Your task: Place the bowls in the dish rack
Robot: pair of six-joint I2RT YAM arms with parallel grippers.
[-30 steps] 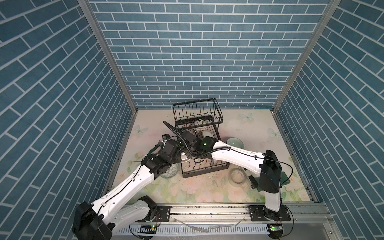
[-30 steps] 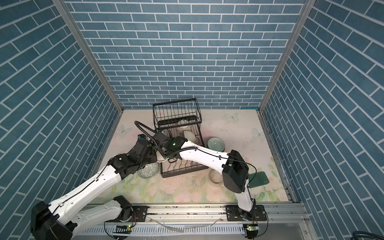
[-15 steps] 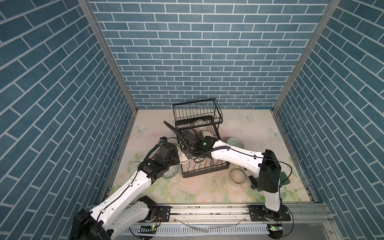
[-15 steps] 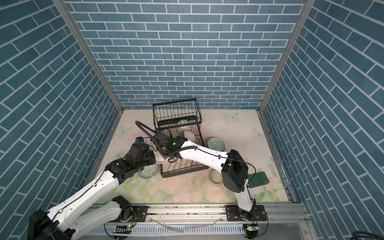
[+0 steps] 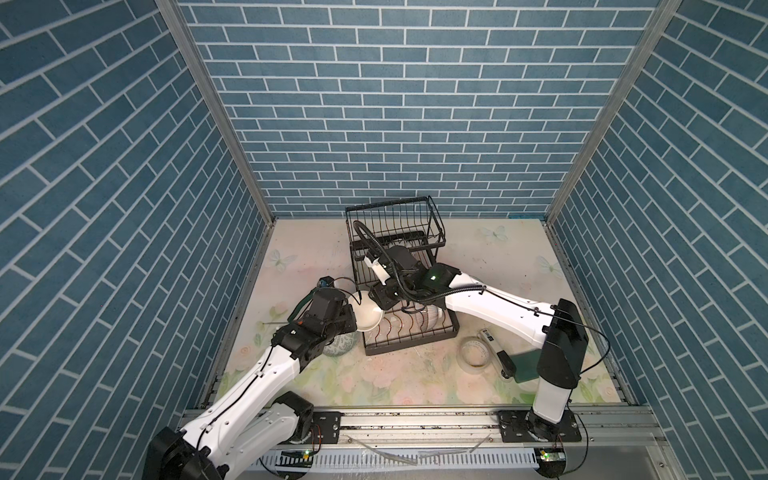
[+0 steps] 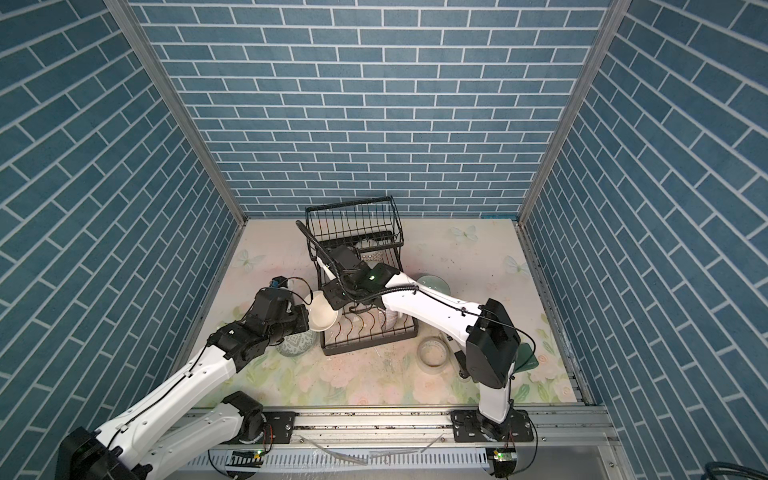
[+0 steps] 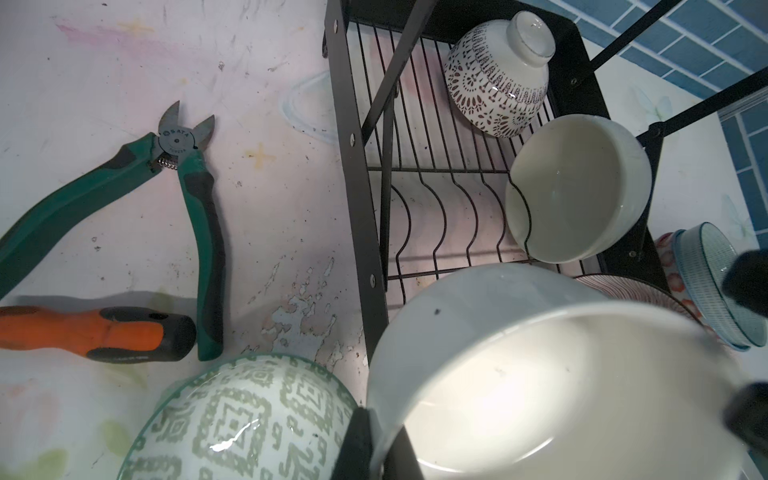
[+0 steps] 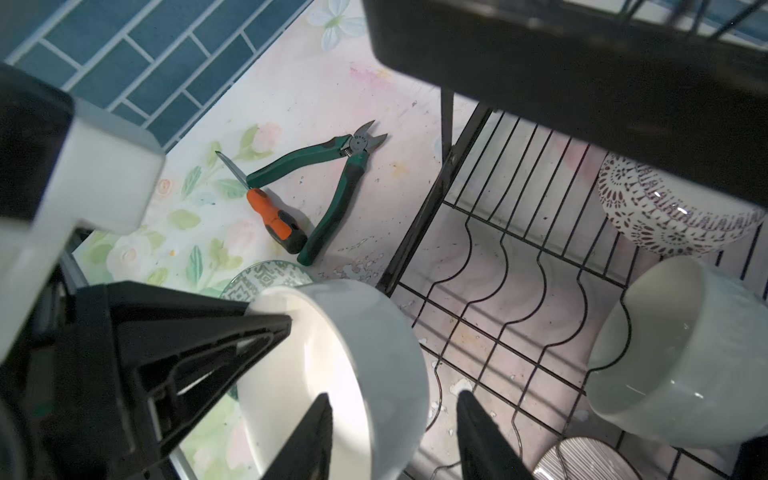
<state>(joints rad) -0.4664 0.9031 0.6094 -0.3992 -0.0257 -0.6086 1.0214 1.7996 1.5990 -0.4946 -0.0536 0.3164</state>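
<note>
Floral tabletop (image 5: 374, 382), blue brick walls (image 5: 395, 104); left end effector (image 7: 376, 449) clamps white bowl (image 5: 368, 316), right end effector (image 8: 394, 395) parted.

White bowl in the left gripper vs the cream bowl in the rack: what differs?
The white bowl is pinched at its rim by the left gripper, at the dish rack's edge; the cream bowl lies on its side in the rack, ungripped. The white bowl looks shallower, the cream bowl deeper. Both plain, unpatterned.

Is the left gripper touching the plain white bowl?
Touching: the left wrist view shows the left gripper clamped on the rim of the plain white bowl.
</note>
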